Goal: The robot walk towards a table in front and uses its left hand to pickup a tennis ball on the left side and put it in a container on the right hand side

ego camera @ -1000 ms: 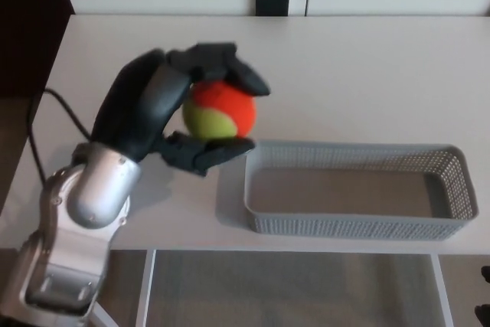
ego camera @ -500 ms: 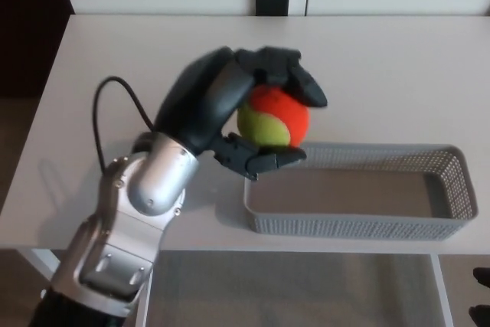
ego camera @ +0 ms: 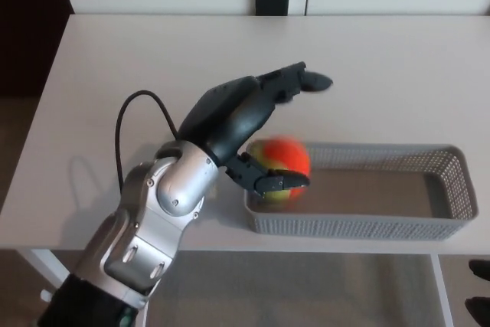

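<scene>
The left hand (ego camera: 243,116) is wide open over the left end of the grey basket (ego camera: 383,224), with its fingers (ego camera: 297,80) stretched out well above the thumb (ego camera: 269,181) and gripping nothing. The orange and yellow tennis ball (ego camera: 283,161) shows up blurry just inside that end of the basket, right behind the thumb. Can't really tell if the two are touching, and the basket sits at the front right of the white table (ego camera: 153,51).
</scene>
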Robot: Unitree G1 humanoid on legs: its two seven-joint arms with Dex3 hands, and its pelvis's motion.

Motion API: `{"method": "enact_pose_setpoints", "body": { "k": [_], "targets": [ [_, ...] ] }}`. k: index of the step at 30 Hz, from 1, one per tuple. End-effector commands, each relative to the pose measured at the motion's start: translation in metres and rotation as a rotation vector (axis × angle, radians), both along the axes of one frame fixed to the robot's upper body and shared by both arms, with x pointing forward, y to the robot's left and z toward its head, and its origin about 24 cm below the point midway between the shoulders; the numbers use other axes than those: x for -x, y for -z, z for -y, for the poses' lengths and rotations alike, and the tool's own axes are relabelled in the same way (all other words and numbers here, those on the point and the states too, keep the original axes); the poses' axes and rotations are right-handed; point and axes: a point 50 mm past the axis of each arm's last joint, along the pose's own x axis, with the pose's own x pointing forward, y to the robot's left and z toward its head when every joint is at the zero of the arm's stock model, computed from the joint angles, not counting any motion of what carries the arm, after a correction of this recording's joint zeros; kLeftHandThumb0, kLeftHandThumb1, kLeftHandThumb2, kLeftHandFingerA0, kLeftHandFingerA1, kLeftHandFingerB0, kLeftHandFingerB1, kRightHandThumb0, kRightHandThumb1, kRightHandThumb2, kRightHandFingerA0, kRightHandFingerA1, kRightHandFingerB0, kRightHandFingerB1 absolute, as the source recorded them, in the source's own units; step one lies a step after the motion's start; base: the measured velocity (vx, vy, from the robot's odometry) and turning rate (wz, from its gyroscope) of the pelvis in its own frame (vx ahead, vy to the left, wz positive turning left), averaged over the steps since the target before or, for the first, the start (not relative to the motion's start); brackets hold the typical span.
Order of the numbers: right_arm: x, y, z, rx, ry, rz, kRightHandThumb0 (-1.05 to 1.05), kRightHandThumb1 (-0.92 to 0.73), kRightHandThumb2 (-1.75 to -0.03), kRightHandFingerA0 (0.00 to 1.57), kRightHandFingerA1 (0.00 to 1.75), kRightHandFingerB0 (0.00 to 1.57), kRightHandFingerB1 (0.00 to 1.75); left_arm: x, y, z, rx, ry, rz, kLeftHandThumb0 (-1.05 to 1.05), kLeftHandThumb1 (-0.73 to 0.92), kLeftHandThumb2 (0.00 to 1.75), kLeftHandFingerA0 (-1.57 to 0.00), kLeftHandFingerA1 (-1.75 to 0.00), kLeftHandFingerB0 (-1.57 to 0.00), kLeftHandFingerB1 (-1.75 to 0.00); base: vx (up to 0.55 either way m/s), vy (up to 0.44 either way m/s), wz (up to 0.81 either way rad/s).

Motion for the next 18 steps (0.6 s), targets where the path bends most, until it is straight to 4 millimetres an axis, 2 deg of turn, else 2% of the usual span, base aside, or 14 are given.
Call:
{"method": "enact_pose_setpoints", "body": {
  "k": [1,2,5,6,7,8,9,10,13,14,15,16,17,18],
  "targets": [
    [-0.003,-0.005,0.005,0.034,-0.008,0.001,-0.50,-0.57,-0.57,0.55,0.42,0.53,0.40,0.000,0.002,-0.005,-0.061,-0.003,-0.069,-0.62,0.31,0.83,0.00,-0.16,-0.03,-0.31,0.00,0.000,0.00],
    [-0.004,-0.005,0.005,0.035,-0.009,0.003,-0.50,-0.57,-0.57,0.54,0.41,0.53,0.40,0.000,0.001,-0.005,-0.060,-0.004,-0.068,-0.74,0.39,0.82,-0.09,-0.08,-0.01,-0.26,0.00,0.000,0.00],
    [-0.005,-0.006,0.005,0.038,-0.012,0.009,-0.50,-0.56,-0.57,0.55,0.42,0.54,0.41,0.001,0.000,-0.006,-0.063,0.001,-0.057,-0.85,0.47,0.84,-0.13,-0.02,-0.03,-0.21,0.00,0.000,0.00],
    [-0.008,-0.007,0.004,0.033,-0.010,0.012,-0.50,-0.56,-0.57,0.54,0.42,0.53,0.40,0.001,-0.003,-0.007,-0.068,0.004,-0.046,-0.98,0.37,0.72,-0.02,-0.18,-0.04,-0.29,0.00,0.000,0.00],
    [-0.008,-0.007,0.004,0.031,-0.010,0.013,-0.50,-0.56,-0.57,0.54,0.42,0.53,0.40,0.000,-0.004,-0.007,-0.070,0.005,-0.042,-0.98,0.37,0.72,-0.02,-0.18,-0.04,-0.29,0.00,0.000,0.00],
    [-0.009,-0.008,0.004,0.033,-0.010,0.016,-0.50,-0.56,-0.57,0.55,0.42,0.53,0.40,0.001,-0.006,-0.008,-0.068,0.008,-0.035,-0.68,0.33,0.86,0.00,-0.13,-0.03,-0.28,0.00,0.000,0.00],
    [-0.009,-0.008,0.004,0.033,-0.011,0.018,-0.50,-0.56,-0.57,0.54,0.42,0.53,0.41,0.002,-0.008,-0.009,-0.061,0.013,-0.023,-0.73,0.35,0.87,0.00,-0.13,-0.01,-0.27,0.00,0.000,0.00],
    [-0.009,-0.008,0.004,0.030,-0.011,0.021,-0.49,-0.56,-0.57,0.54,0.41,0.54,0.41,0.005,-0.012,-0.010,-0.043,0.019,-0.004,-1.00,0.41,0.74,-0.04,-0.20,-0.05,-0.28,0.00,0.000,0.00],
    [-0.008,-0.007,0.003,0.029,-0.017,0.017,-0.49,-0.56,-0.57,0.54,0.42,0.53,0.40,0.020,-0.025,-0.015,-0.006,0.028,0.085,-1.00,0.45,0.76,-0.06,-0.27,-0.08,-0.25,0.00,0.000,0.00],
    [-0.005,-0.007,0.003,0.032,-0.021,0.013,-0.49,-0.56,-0.57,0.54,0.42,0.52,0.40,0.025,-0.028,-0.017,0.023,0.035,0.102,-0.78,0.44,0.90,0.00,-0.29,0.00,-0.28,0.00,0.000,0.00],
    [-0.005,-0.006,0.003,0.036,-0.025,0.011,-0.49,-0.56,-0.57,0.55,0.42,0.52,0.40,0.032,-0.032,-0.019,0.052,0.042,0.129,-0.80,0.48,0.91,-0.03,-0.49,0.00,-0.36,0.00,0.000,0.00],
    [-0.005,-0.006,0.003,0.039,-0.027,0.011,-0.49,-0.56,-0.57,0.55,0.42,0.52,0.40,0.036,-0.036,-0.021,0.072,0.048,0.153,-0.80,0.48,0.91,-0.03,-0.49,0.00,-0.36,0.00,0.000,0.00],
    [-0.002,-0.005,0.003,0.043,-0.029,0.001,-0.50,-0.58,-0.58,0.56,0.42,0.54,0.40,0.046,-0.040,-0.024,0.118,0.063,0.172,-0.96,0.55,0.57,-0.12,-0.45,-0.12,-0.38,0.00,0.000,0.00],
    [0.001,-0.003,0.004,0.048,-0.030,-0.011,-0.50,-0.58,-0.58,0.56,0.42,0.54,0.40,0.057,-0.045,-0.028,0.168,0.079,0.192,-0.96,0.55,0.57,-0.12,-0.45,-0.12,-0.38,0.00,0.000,0.00]
  ]
}}
